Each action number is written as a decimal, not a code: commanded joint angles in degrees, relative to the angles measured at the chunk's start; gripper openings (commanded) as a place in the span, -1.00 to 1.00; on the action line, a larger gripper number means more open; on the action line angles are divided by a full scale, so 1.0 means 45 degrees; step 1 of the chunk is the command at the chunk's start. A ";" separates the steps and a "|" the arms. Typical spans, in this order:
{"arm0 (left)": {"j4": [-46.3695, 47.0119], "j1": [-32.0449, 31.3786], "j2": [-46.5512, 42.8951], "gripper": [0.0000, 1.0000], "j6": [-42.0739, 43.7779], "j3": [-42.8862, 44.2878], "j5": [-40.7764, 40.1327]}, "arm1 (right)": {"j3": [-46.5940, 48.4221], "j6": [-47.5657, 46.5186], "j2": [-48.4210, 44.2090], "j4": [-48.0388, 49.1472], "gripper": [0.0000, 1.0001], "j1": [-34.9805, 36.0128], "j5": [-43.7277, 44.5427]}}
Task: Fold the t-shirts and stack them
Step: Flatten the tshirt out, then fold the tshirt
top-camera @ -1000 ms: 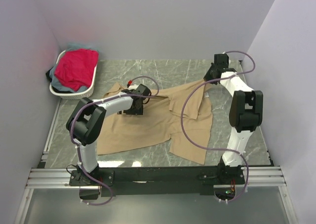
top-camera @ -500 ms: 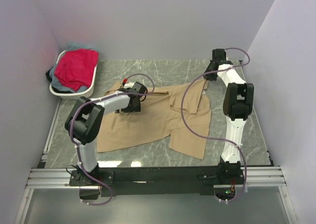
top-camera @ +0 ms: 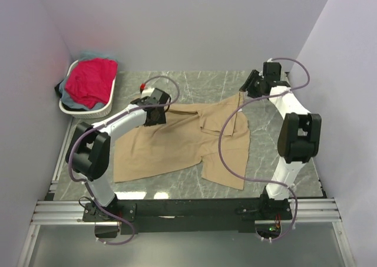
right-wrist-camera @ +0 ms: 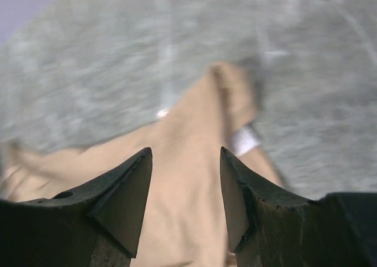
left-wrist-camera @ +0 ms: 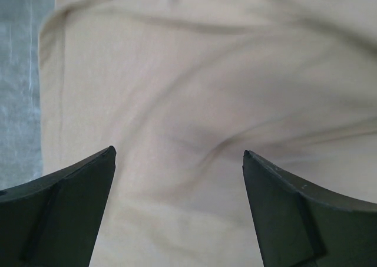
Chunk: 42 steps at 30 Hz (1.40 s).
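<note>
Seen from above, the tan t-shirt (top-camera: 177,143) lies spread over the middle of the grey marble tabletop (top-camera: 206,87), rumpled, with a fold running down its right part. The left hand (top-camera: 152,115) is over the shirt's far left corner and the right hand (top-camera: 246,91) is at its far right corner; from this height I cannot tell how wide either one stands. In the far left corner of the tabletop sits a white basket (top-camera: 82,111). A red-pink t-shirt (top-camera: 89,81) is heaped on top of it, a pale blue-grey t-shirt (top-camera: 88,56) shows behind that, and a dark t-shirt (top-camera: 59,89) hangs at the left rim.

At the left wrist, the left hand (left-wrist-camera: 179,155) is spread wide, its two dark fingers (left-wrist-camera: 65,208) well apart with nothing held between them. Tan cloth, softly creased, fills nearly the whole view below. Its edge runs down the left side, with a strip of tabletop (left-wrist-camera: 17,72) beside it.

At the right wrist (a blurred picture), the right hand (right-wrist-camera: 186,152) has its fingers (right-wrist-camera: 118,202) parted with a clear gap and clamped on nothing. Tan cloth shows in that gap and beyond, narrowing to a corner that lies on the tabletop (right-wrist-camera: 106,55). A small white label (right-wrist-camera: 244,140) sits on the cloth just past the right finger
</note>
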 commanded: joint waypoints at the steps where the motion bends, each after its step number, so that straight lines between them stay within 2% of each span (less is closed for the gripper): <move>1: -0.0196 0.0026 0.0242 0.87 0.0058 0.1783 0.0006 | -0.0773 -0.0311 -0.1527 0.1087 0.14 0.0579 -0.2657; 3: 0.0035 0.0259 0.0636 0.83 -0.0022 0.2370 0.0314 | -0.0872 -0.0739 -0.1509 0.0873 0.14 0.0990 -0.3632; 9: 0.1091 0.1548 0.1905 0.73 0.0446 0.3268 0.1351 | -0.2159 -0.0742 -0.1938 0.1223 0.13 0.1888 -0.3637; 12: 0.0625 0.1978 0.2823 0.62 0.0701 0.4283 0.0709 | -0.2590 -0.0780 -0.2153 0.1321 0.13 0.2065 -0.3639; 17: 0.0739 0.2603 0.3917 0.61 0.0682 0.5397 0.0609 | -0.3235 -0.0761 -0.2290 0.1614 0.13 0.2398 -0.3619; 23: 0.0760 0.2838 0.4992 0.57 0.0857 0.6608 0.0240 | -0.3529 -0.0761 -0.2017 0.1751 0.12 0.2652 -0.3697; 31: 0.0584 0.2975 0.6067 0.36 0.1169 0.7488 -0.0209 | -0.3373 -0.0937 -0.1743 0.1575 0.12 0.2691 -0.3599; 42: 0.0506 0.3151 0.6750 0.32 0.1775 0.8112 -0.1089 | -0.3177 -0.0996 -0.1392 0.1458 0.11 0.2691 -0.3619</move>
